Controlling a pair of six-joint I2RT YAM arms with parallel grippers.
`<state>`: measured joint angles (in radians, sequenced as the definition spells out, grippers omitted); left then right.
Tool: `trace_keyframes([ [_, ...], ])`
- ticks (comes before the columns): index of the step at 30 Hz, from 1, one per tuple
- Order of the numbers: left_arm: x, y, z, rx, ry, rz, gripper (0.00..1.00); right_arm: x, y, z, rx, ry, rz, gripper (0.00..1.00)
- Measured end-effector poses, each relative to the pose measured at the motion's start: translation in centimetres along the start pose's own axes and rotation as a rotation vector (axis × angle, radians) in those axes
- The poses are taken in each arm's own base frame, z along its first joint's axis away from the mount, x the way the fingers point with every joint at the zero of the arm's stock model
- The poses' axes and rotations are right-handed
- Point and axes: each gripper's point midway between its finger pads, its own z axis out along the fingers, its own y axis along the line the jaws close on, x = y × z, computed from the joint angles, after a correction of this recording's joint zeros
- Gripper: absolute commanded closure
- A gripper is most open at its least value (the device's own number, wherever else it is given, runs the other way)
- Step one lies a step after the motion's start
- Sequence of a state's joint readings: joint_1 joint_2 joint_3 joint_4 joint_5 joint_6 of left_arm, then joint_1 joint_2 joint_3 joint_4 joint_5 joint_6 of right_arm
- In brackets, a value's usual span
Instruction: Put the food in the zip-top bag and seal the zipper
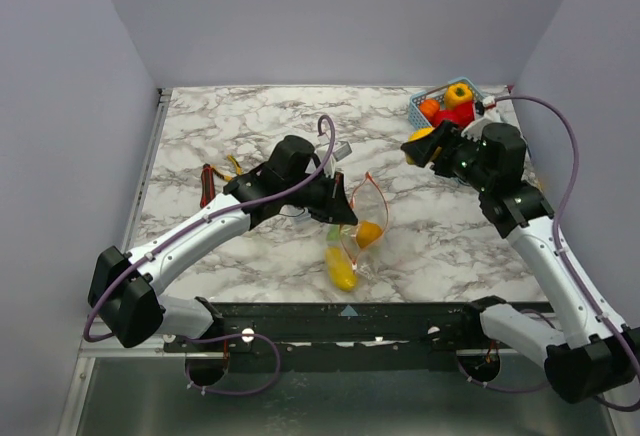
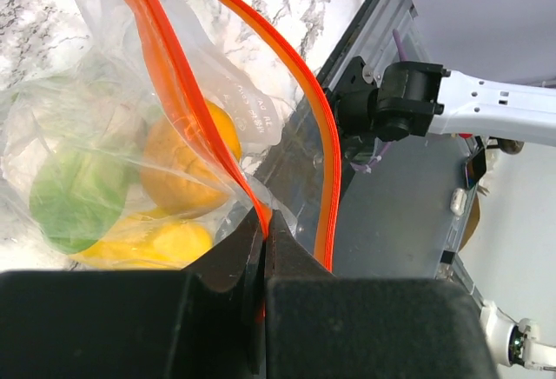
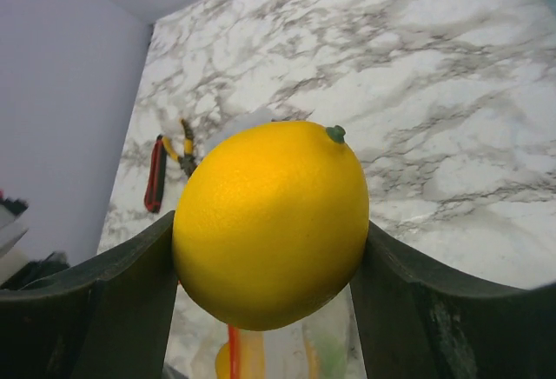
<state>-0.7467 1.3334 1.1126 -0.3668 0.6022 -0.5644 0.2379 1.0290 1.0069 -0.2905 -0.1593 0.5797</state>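
The zip-top bag [image 1: 357, 218] lies mid-table with its mouth held up and gaping. My left gripper [image 1: 343, 206] is shut on one lip of the red-orange zipper [image 2: 165, 75]; the other lip [image 2: 323, 144] arcs free to the right. Inside the bag are an orange fruit [image 2: 187, 157], a green piece [image 2: 76, 198] and a yellow piece [image 2: 165, 244]. My right gripper [image 1: 416, 148] hovers right of the bag, shut on a yellow lemon [image 3: 271, 221] that fills the gap between its fingers [image 3: 130, 292]. The bag shows below the lemon [image 3: 261, 353].
A blue mesh basket [image 1: 417, 108] at the back right holds a yellow pepper [image 1: 459, 93], an orange piece [image 1: 429, 107] and a red piece [image 1: 456, 115]. A red-handled tool [image 1: 207, 184] and a yellow-handled one [image 1: 233, 165] lie at the left. The black rail [image 1: 350, 321] runs along the near edge.
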Motion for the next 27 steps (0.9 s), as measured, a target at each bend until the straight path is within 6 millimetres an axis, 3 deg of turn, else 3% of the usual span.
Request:
trace_keyframes([
  [7,-0.2,0.3,-0.1,-0.007,-0.006,-0.006,1.00,5.3,8.2,-2.1,-0.201,0.176,-0.106,1.00],
  [11,-0.3,0.4,-0.2,-0.009,-0.008,-0.007,1.00,9.5,10.6,-3.1,-0.217,0.266,-0.180,1.00],
  [16,0.1,1.4,-0.4,-0.050,0.004,-0.026,1.00,15.2,9.6,-3.3,-0.063,0.377,-0.307,1.00],
  [27,-0.3,1.9,-0.5,-0.073,-0.014,-0.019,1.00,17.8,5.6,-4.6,0.132,0.426,-0.420,0.99],
])
